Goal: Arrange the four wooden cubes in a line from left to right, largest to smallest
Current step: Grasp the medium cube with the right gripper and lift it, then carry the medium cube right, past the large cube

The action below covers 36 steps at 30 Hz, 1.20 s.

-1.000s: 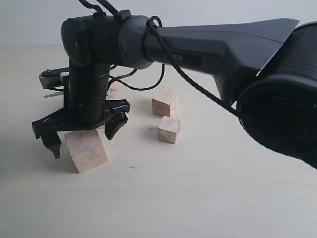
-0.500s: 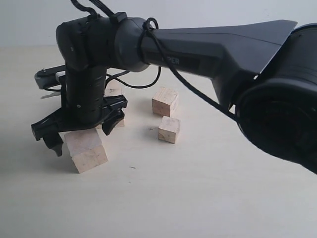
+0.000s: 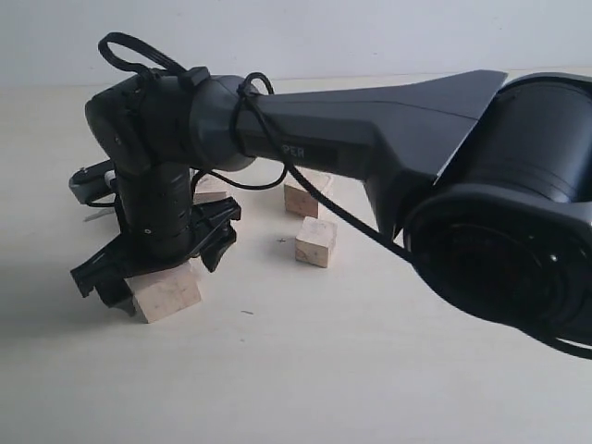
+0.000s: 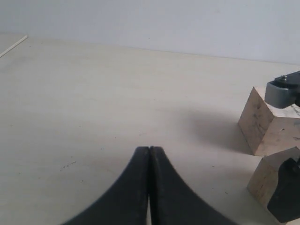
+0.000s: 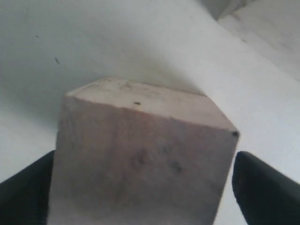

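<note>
The right gripper (image 3: 157, 273) straddles the second-largest cube (image 3: 166, 294) toward the table's (image 3: 370, 370) front-left, jaws spread and not clamping. The left gripper (image 4: 149, 154) is clenched and empty. The cube seems skewed between the jaws, so closing could twist it or push it aside.

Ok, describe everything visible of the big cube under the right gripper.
The big cube is pale, bare-looking wood with a few small dark specks. It sits flat on the table, in the exterior view left of and nearer than the other cubes. The right gripper straddles it, jaws open, one finger each side; contact cannot be told.
</note>
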Each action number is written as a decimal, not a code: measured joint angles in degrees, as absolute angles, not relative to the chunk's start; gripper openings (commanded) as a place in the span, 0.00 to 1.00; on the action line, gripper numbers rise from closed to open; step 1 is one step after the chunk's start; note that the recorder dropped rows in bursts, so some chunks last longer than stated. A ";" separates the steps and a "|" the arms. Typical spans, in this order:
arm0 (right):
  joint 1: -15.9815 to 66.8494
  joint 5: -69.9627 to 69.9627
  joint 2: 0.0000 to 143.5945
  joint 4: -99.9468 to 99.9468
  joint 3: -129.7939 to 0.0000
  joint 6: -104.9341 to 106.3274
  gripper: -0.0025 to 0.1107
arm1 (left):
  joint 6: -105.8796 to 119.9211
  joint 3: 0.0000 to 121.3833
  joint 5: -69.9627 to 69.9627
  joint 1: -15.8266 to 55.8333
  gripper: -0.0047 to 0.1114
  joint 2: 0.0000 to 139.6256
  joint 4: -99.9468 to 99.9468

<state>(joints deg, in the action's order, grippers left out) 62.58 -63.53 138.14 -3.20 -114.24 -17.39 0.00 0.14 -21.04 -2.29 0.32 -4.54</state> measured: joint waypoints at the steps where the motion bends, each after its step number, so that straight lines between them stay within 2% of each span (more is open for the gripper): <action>1: 62.58 -63.53 138.23 -3.20 -114.24 -17.39 0.58 | 0.00 0.14 -21.04 -2.29 0.04 0.32 -4.54; 3: 62.58 -63.66 138.28 -3.20 -114.24 -17.39 0.40 | 0.00 0.14 -21.04 -2.29 0.04 0.32 -4.54; 6: 62.58 -65.48 138.28 -3.20 -115.12 -15.96 0.08 | 0.00 0.14 -21.04 -2.29 0.04 0.32 -4.54; 7: 62.58 -66.53 138.28 -3.20 -115.43 -15.09 0.02 | 0.37 0.14 -21.04 -2.29 0.04 0.32 -4.54; 13: 62.58 -69.43 136.30 -3.07 -117.35 -7.20 0.02 | 0.37 0.14 -21.04 -2.29 0.04 0.32 -4.54; 21: 59.49 -69.93 121.96 -3.34 -118.02 3.31 0.02 | 0.00 0.14 -21.04 -2.29 0.04 0.32 -4.54; 28: 46.51 -70.00 113.02 -3.24 -118.00 7.09 0.02 | 0.00 0.14 -21.04 -2.29 0.04 0.32 -4.54; 36: 35.48 -68.79 116.90 -10.73 -118.00 26.52 0.02 | 0.00 0.14 -21.04 -2.29 0.04 0.32 -4.54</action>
<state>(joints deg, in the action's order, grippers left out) 35.48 -68.79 116.90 -10.73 -118.00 26.52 0.00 0.14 -21.04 -2.29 0.32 -4.54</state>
